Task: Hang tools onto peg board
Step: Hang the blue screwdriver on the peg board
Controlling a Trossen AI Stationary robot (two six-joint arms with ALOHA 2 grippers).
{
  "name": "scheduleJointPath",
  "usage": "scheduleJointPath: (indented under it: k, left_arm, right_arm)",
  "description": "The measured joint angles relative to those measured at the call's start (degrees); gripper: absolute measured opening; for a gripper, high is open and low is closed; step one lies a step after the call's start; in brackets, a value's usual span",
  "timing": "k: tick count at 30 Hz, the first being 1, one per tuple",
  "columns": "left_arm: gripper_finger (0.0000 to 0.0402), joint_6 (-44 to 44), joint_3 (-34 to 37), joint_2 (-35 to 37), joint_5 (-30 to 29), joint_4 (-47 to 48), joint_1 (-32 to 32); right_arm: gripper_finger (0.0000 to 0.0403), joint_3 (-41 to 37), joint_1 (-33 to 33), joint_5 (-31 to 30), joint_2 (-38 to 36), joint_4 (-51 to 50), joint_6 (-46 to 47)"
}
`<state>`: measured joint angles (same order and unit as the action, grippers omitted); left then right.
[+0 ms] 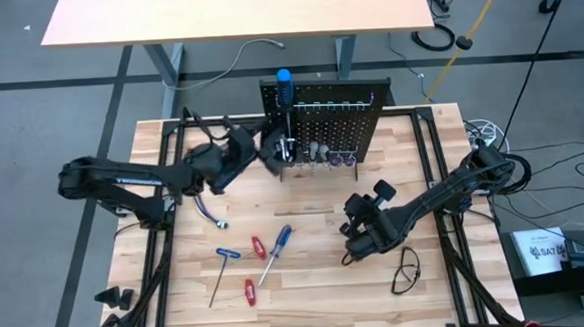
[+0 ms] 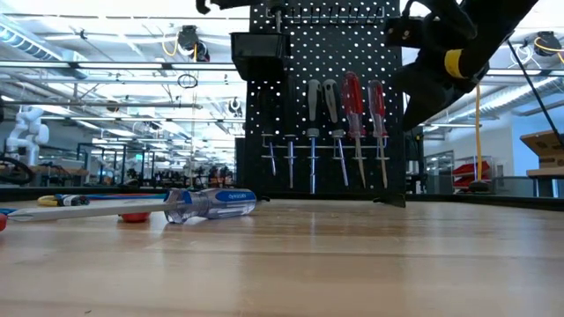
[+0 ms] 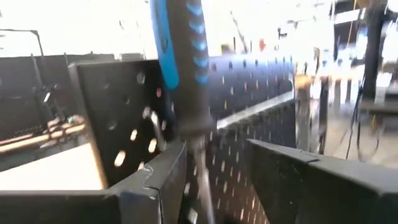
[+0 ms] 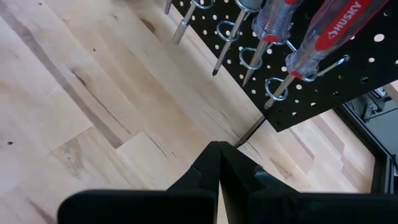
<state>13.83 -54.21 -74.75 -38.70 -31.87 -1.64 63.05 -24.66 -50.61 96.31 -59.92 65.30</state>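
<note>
The black peg board (image 1: 325, 117) stands upright at the table's far middle. Several screwdrivers hang in its hooks, two of them red-handled (image 2: 352, 101). A blue-and-black-handled screwdriver (image 1: 284, 81) stands upright at the board's top left, by the small black bin (image 2: 260, 53). My left gripper (image 3: 217, 186) is open at the board's left part, and the screwdriver's shaft (image 3: 202, 174) runs down between its fingers. My right gripper (image 4: 219, 155) is shut and empty, above the table before the board's right end (image 1: 366, 198). My left gripper's fingers stand on either side of the screwdriver's shaft (image 3: 200, 163), just below the handle. The shaft runs close by one finger (image 3: 155, 180). I cannot tell whether that finger touches it.
Loose tools lie on the table's near left: a blue-handled screwdriver (image 1: 277, 252), two small red-handled ones (image 1: 259, 246) (image 1: 250, 291) and a blue T-handle key (image 1: 222, 267). A black cable loop (image 1: 408, 273) lies near right. The blue screwdriver also shows in the low view (image 2: 211, 202).
</note>
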Motion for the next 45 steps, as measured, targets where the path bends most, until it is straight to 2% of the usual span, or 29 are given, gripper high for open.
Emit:
scheduleJointPath:
  k: [4, 9, 11, 13, 16, 20, 23, 26, 29, 32, 38, 45]
  left_arm:
    - [0.0170, -4.1, 0.0, 5.3, -3.6, 15.9, 4.2]
    - [0.0169, -15.5, 0.0, 12.2, -2.7, 39.5, 9.8]
    - [0.0169, -22.9, 0.0, 14.4, 1.5, 49.7, 11.1]
    - [0.0169, -29.7, 0.0, 15.5, 8.8, 58.2, 11.9]
    - [0.0169, -33.9, 1.0, 15.4, 19.1, 65.8, 13.6]
    - [0.0169, -35.5, 5.7, 14.1, 25.3, 66.6, 17.6]
    - [0.0169, -41.3, 9.2, 12.4, 26.3, 64.7, 20.1]
    - [0.0169, -46.3, 12.7, 9.9, 27.0, 56.3, 21.9]
    - [0.0169, -49.6, 15.1, 5.7, 31.6, 46.4, 23.6]
    - [0.0169, -53.9, 15.3, 0.8, 34.1, 41.1, 25.2]
    - [0.0169, -58.7, 15.3, -7.5, 37.2, 36.4, 27.3]
    - [0.0169, -66.4, 15.1, -12.4, 36.7, 35.6, 29.6]
  right_arm:
    - [0.0000, 0.0, -0.8, 0.0, 0.0, 0.1, 0.0]
    - [0.0000, 0.0, -0.9, -0.3, 0.0, 4.1, -2.5]
    - [0.0000, 0.0, -0.9, -0.3, 0.0, 8.2, -5.8]
    - [0.0000, 0.0, -0.7, -0.3, 0.0, 13.3, -10.3]
    - [0.0000, 0.0, -0.1, -0.1, 0.0, 21.9, -18.0]
    - [0.0000, 0.0, 0.4, 0.7, 0.0, 30.7, -26.6]
    - [0.0000, 0.0, 1.0, 3.1, 0.0, 34.7, -29.7]
    - [0.0000, 0.0, 1.7, 4.6, 0.0, 37.6, -31.7]
    - [0.0000, 0.0, 2.2, 4.9, 0.0, 38.9, -32.9]
    - [0.0000, 0.0, 2.2, 7.1, 0.0, 38.9, -33.2]
    - [0.0000, 0.0, 2.2, 9.3, 0.0, 39.1, -32.8]
    - [0.0000, 0.0, 2.1, 10.5, 0.0, 39.2, -31.5]
